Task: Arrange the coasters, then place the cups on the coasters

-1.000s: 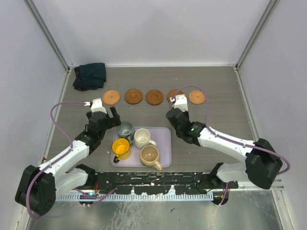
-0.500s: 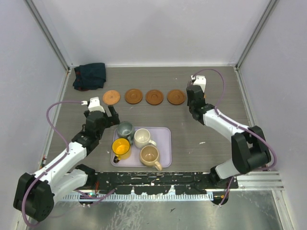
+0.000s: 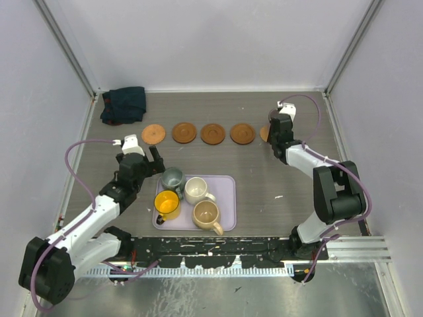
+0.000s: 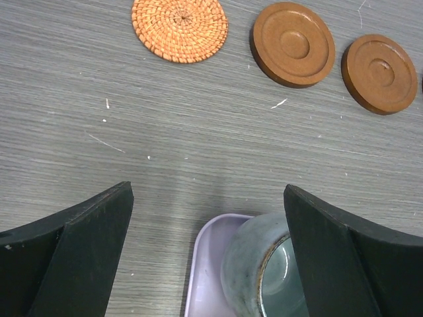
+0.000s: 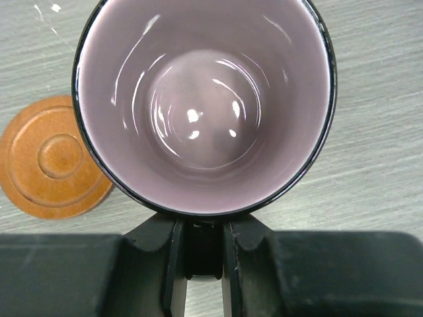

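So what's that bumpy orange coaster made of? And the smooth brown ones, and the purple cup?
The orange coaster looks woven, maybe straw or rattan: matte coiled rings. The brown coasters look like wood or plastic, smooth with ring grooves; I can't tell which. The purple cup looks like glazed ceramic: shiny glints inside.

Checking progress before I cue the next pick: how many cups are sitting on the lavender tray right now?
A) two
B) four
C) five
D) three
B: the grey-green cup, white cup, yellow cup and tan cup stand on the tray, while the purple cup is off it, held by its handle in the right fingers.
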`<action>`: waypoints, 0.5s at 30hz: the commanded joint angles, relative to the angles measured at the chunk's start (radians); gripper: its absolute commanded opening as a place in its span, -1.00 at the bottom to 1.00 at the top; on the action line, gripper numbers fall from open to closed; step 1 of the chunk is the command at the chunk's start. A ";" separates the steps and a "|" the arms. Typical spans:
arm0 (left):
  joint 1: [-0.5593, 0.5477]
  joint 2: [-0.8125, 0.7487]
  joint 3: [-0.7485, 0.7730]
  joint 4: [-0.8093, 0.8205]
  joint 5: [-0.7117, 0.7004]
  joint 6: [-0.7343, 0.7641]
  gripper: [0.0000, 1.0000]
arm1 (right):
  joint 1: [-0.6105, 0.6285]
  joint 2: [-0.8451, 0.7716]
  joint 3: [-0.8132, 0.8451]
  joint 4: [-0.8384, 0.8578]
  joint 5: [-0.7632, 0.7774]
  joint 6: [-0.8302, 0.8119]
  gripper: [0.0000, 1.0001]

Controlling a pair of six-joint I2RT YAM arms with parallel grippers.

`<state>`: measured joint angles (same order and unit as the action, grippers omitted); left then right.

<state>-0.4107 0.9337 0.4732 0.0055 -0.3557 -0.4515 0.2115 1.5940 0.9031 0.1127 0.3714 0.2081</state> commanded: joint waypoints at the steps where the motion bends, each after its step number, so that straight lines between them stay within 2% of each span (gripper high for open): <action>1: -0.003 0.005 0.036 0.026 -0.008 -0.004 0.96 | -0.011 -0.002 0.020 0.207 -0.038 -0.002 -0.98; 15: -0.004 0.009 0.029 0.040 -0.020 -0.003 0.96 | -0.012 0.078 0.009 0.255 -0.030 -0.012 -0.98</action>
<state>-0.4107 0.9428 0.4732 0.0063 -0.3561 -0.4557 0.2024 1.7027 0.8986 0.2214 0.3187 0.2077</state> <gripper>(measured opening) 0.978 0.253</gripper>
